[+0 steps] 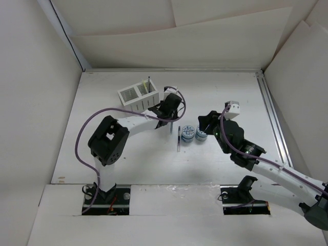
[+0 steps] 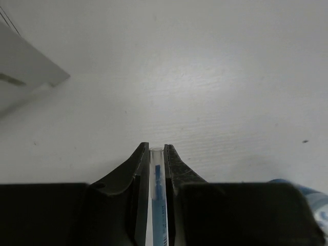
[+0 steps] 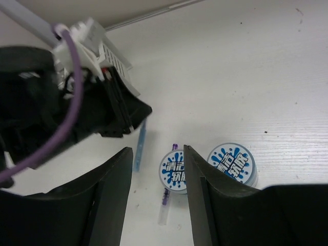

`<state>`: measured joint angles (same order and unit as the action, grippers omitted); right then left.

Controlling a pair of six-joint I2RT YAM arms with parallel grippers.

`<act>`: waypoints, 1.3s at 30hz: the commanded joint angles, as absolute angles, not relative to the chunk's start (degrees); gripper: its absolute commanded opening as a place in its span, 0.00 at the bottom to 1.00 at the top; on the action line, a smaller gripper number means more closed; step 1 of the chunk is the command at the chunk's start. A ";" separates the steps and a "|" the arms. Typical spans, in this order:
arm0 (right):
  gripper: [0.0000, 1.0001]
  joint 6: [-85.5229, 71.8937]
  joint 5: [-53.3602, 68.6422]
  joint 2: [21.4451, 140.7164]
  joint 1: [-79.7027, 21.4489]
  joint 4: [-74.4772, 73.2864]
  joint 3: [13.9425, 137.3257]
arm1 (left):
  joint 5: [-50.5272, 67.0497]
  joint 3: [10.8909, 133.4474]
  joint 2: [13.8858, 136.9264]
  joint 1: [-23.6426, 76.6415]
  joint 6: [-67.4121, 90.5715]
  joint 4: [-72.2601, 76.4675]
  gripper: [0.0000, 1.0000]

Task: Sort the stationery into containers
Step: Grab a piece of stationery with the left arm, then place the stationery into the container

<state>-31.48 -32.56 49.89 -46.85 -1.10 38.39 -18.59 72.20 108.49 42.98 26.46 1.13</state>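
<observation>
**Robot arms:** 2. Left arm (image 1: 108, 141) at lower left of the top view, right arm (image 1: 266, 166) at lower right.

**Grippers:** 2. Left gripper (image 2: 157, 149), right gripper (image 3: 157, 149).

**White organizer** (image 1: 134, 98): 1, upper centre-left of the top view.

**Round blue-and-white rolls:** 2, side by side at centre. First roll (image 1: 187, 134), second roll (image 1: 201, 135).

**Pens, as far as can be counted:** 4.
- Blue pen (image 2: 158, 189), pinched between the left gripper's fingers.
- Grey pen (image 1: 178, 139), lying just left of the rolls.
- Dark pen (image 1: 148, 83) and yellow-green pen (image 1: 139, 91), both standing in the organizer.

Whether more pens stand inside cannot be told.
</observation>
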 commanded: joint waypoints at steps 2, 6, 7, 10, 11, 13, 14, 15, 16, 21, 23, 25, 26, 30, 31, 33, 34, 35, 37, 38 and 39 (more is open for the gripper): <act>0.50 -31.38 -32.52 49.75 -46.49 0.18 38.23 | -19.87 81.28 99.23 39.47 24.43 1.93 0.00; 0.50 -31.38 -32.52 49.75 -46.49 0.18 38.23 | -21.79 87.78 98.70 34.55 22.24 3.60 0.00; 0.50 -31.38 -32.52 49.75 -46.49 0.18 38.23 | -21.80 89.98 99.48 33.41 22.24 2.99 0.00; 0.50 -31.38 -31.99 49.75 -46.49 0.18 38.23 | -21.18 100.43 105.45 28.40 20.92 -1.66 0.00; 0.50 -31.38 -31.99 50.27 -46.49 0.18 38.23 | -21.18 102.63 108.34 27.43 20.92 -2.37 0.00; 0.50 -31.38 -31.99 50.27 -46.49 0.18 38.23 | -22.84 106.16 110.29 25.32 18.91 -2.37 0.00; 0.50 -31.38 -31.99 50.27 -46.49 0.18 38.23 | -23.37 106.17 110.91 24.70 18.90 -1.33 0.00; 0.50 -31.38 -31.99 50.27 -46.49 0.18 38.23 | -23.38 106.17 111.61 23.39 18.20 -0.27 0.00; 0.50 -31.38 -31.99 50.27 -46.49 0.18 38.23 | -23.38 106.17 111.62 22.77 18.19 1.48 0.00; 0.50 -31.38 -31.99 50.27 -46.49 0.18 38.23 | -24.70 105.56 112.68 20.92 16.62 5.88 0.00; 0.50 -31.38 -31.99 50.80 -46.49 0.18 38.23 | -25.39 104.42 113.29 20.92 16.08 7.73 0.00; 0.50 -31.38 -31.99 50.80 -46.49 0.18 38.23 | -26.28 103.72 113.82 20.92 15.47 8.87 0.00; 0.50 -31.38 -31.99 50.80 -46.49 0.18 38.23 | -26.80 102.32 113.82 20.92 14.51 10.88 0.00; 0.50 -31.38 -31.99 50.80 -46.49 0.18 38.23 | -28.03 98.63 114.35 20.92 12.66 15.72 0.00; 0.50 -31.38 -31.99 50.80 -46.49 0.18 38.23 | -28.04 97.74 114.35 20.92 11.96 16.60 0.00; 0.50 -31.38 -31.99 50.80 -46.49 0.18 38.23 | -28.04 95.20 114.35 21.53 11.34 19.32 0.00; 0.50 -31.38 -31.99 50.80 -46.49 0.18 38.23 | -28.65 94.40 114.35 21.53 10.55 20.21 0.00; 0.50 -31.38 -31.99 50.80 -46.49 0.18 38.23 | -29.52 93.79 114.35 22.06 10.55 21.00 0.00; 0.50 -31.38 -31.99 51.33 -46.49 0.18 38.23 | -30.40 92.73 114.35 22.59 9.06 23.02 0.00; 0.50 -31.38 -31.99 51.33 -46.49 0.18 38.23 | -30.41 92.72 114.35 23.11 8.36 23.03 0.00; 0.50 -31.38 -31.99 51.33 -46.49 0.18 38.23 | -31.11 92.20 114.95 23.12 8.35 23.72 0.00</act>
<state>-31.48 -32.27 51.18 -46.85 -1.13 38.39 -28.51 92.71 115.63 22.04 10.90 16.97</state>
